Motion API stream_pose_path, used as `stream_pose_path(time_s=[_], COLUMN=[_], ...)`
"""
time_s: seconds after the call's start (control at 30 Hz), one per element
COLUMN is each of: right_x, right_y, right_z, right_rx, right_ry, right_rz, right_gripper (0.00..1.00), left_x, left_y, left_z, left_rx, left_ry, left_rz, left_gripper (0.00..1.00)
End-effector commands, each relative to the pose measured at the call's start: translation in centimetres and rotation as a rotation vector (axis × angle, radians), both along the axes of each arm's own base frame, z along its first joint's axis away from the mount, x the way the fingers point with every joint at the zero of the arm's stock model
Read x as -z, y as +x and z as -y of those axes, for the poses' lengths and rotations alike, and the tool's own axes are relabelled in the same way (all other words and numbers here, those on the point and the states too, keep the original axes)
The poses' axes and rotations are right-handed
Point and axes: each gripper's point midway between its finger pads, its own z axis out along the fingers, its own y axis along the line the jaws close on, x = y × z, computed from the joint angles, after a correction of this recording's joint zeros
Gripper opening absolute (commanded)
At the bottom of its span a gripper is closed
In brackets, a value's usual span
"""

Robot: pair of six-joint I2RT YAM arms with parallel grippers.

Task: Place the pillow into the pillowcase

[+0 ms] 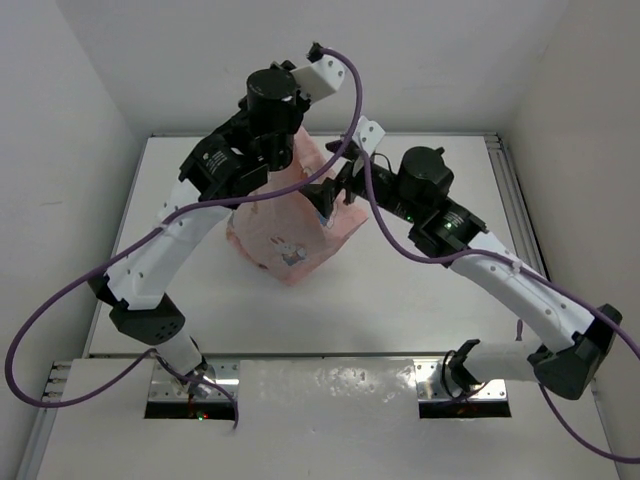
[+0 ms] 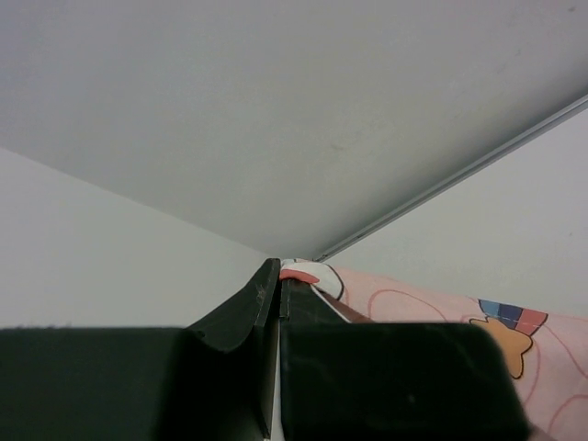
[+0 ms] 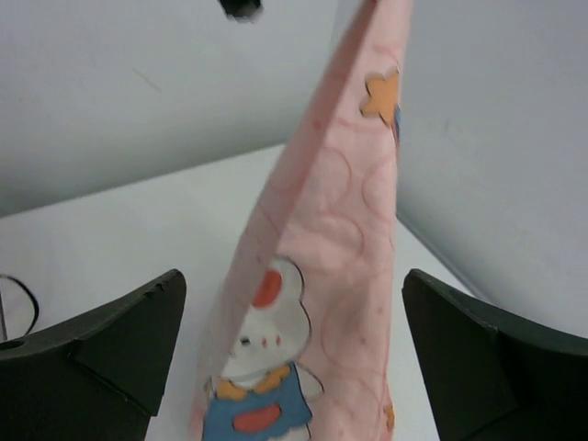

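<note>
Pillowcase (image 1: 290, 225) hangs in a tall drape over the middle of the worktop (image 1: 420, 300), its top corner pinched tight in my left gripper (image 2: 278, 276). I hold my right gripper (image 3: 292, 294) wide, with the cloth hanging in its gap and touching neither side.

No readable text, labels, brands or numbers in any view. Print on the pillowcase (image 3: 340, 276) is just cartoon bunnies and small coloured shapes, no lettering.
</note>
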Motion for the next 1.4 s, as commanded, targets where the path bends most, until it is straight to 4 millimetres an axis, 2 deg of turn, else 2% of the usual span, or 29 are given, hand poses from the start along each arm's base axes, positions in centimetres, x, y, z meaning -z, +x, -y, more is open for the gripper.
stream_pose_path(time_s=[0.0, 0.07, 0.1, 0.17, 0.2, 0.37, 0.4, 0.47, 0.53, 0.57, 0.6, 0.63, 0.67, 0.7, 0.73, 0.77, 0.83, 0.87, 0.9, 0.93, 0.97, 1.0, 1.07, 1.1, 1.17, 1.2, 1.27, 1.3, 1.37], right_x=[-4.0, -3.3, -5.2, -5.4, -6.9, -7.0, -7.2, -6.9, -6.3, -6.2, -5.5, -5.0, -4.4, -1.2, -1.4, 1.5, 4.1, 7.7, 8.8, 9.6, 12.0, 13.3, 16.3, 17.7, 20.5, 21.1, 22.8, 23.3, 24.1], right_y=[1.9, 3.6, 4.2, 5.6, 5.9, 8.3, 8.6, 8.9, 9.7, 9.7, 10.0, 10.1, 9.7, 10.5, 9.7, 9.4, 9.1, 8.7, 9.1, 9.0, 9.1, 9.2, 9.7, 9.8, 10.6, 11.2, 12.5, 13.2, 14.5], right_z=[-0.9, -2.1, -2.1, -2.9, -3.0, -4.7, -4.7, -4.8, -3.3, -2.5, -0.5, 0.5, 1.5, 3.7, 5.4, 6.2, 9.7, 10.8, 12.6, 13.8, 15.6, 16.5, 17.9, 19.1, 20.2, 21.5, 22.7, 24.4, 25.7], right_rx=[0.089, 0.117, 0.134, 0.145, 0.140, 0.142, 0.137, 0.116, 0.133, 0.126, 0.137, 0.140, 0.130, 0.182, 0.202, 0.223, 0.319, 0.369, 0.420, 0.455, 0.514, 0.546, 0.588, 0.594, 0.619, 0.647, 0.685, 0.733, 0.778], right_ry=[0.116, 0.140, 0.197, 0.206, 0.246, 0.255, 0.270, 0.279, 0.324, 0.343, 0.375, 0.386, 0.391, 0.383, 0.397, 0.375, 0.348, 0.321, 0.325, 0.330, 0.324, 0.324, 0.325, 0.348, 0.360, 0.376, 0.375, 0.389, 0.393], right_rz=[0.125, 0.118, 0.149, 0.158, 0.156, 0.143, 0.136, 0.116, 0.066, 0.042, -0.022, -0.057, -0.093, -0.195, -0.215, -0.293, -0.376, -0.473, -0.498, -0.526, -0.592, -0.627, -0.724, -0.785, -0.879, -0.890, -0.925, -0.932, -0.960], right_gripper=[0.99, 0.99, 0.99, 0.99, 0.99, 0.96, 0.90, 0.45, 0.00, 0.00, 0.00, 0.00, 0.00, 0.00, 0.00, 0.00, 0.00, 0.00, 0.00, 0.00, 0.00, 0.00, 0.00, 0.00, 0.00, 0.00, 0.00, 0.00, 0.00], left_x=[-3.2, -3.1, -2.9, -2.7, -2.5, -1.9, -2.0, -1.7, -1.3, -0.6, -0.2, 0.4, 1.5, 2.3, 3.5, 4.3, 5.9, 8.6, 10.8, 16.0, 19.5, 22.9, 31.1, 35.5, 39.6, 42.2, 44.0, 44.6, 44.9], left_y=[-0.6, -0.9, -1.0, -1.3, -1.3, -1.3, -1.4, -1.2, -1.1, -0.9, -0.9, -0.7, -0.5, -0.3, 0.4, 0.7, 2.4, 3.2, 3.9, 5.6, 5.7, 6.5, 5.1, 3.3, 1.5, -0.4, -1.1, -1.7, -1.6], left_z=[0.0, 0.4, 0.7, 0.9, 0.9, 1.4, 1.5, 1.8, 2.0, 2.6, 2.9, 3.1, 3.7, 4.0, 3.2, 3.7, 1.6, 2.0, 1.7, -1.3, -0.9, -3.7, -3.6, -4.4, -3.4, -3.2, -2.1, -1.3, 0.4], left_rx=[0.009, 0.026, 0.031, 0.046, 0.047, 0.068, 0.075, 0.090, 0.105, 0.127, 0.133, 0.144, 0.170, 0.176, 0.154, 0.189, 0.143, 0.181, 0.171, 0.080, 0.110, 0.028, 0.012, -0.028, 0.011, 0.009, 0.055, 0.076, 0.140], left_ry=[-0.119, -0.123, -0.131, -0.132, -0.134, -0.159, -0.180, -0.187, -0.221, -0.217, -0.241, -0.243, -0.232, -0.268, -0.270, -0.297, -0.387, -0.406, -0.469, -0.488, -0.565, -0.599, -0.660, -0.684, -0.740, -0.732, -0.738, -0.741, -0.777], left_rz=[0.095, 0.087, 0.083, 0.072, 0.068, 0.041, 0.042, 0.029, 0.016, -0.009, -0.025, -0.043, -0.084, -0.108, -0.147, -0.181, -0.234, -0.328, -0.393, -0.512, -0.635, -0.713, -0.988, -1.123, -1.260, -1.339, -1.379, -1.403, -1.419], left_gripper=[0.00, 0.00, 0.00, 0.00, 0.00, 0.00, 0.00, 0.00, 0.00, 0.00, 0.04, 0.19, 0.68, 0.92, 1.00, 1.00, 1.00, 1.00, 1.00, 1.00, 1.00, 1.00, 1.00, 1.00, 1.00, 1.00, 1.00, 1.00, 1.00])
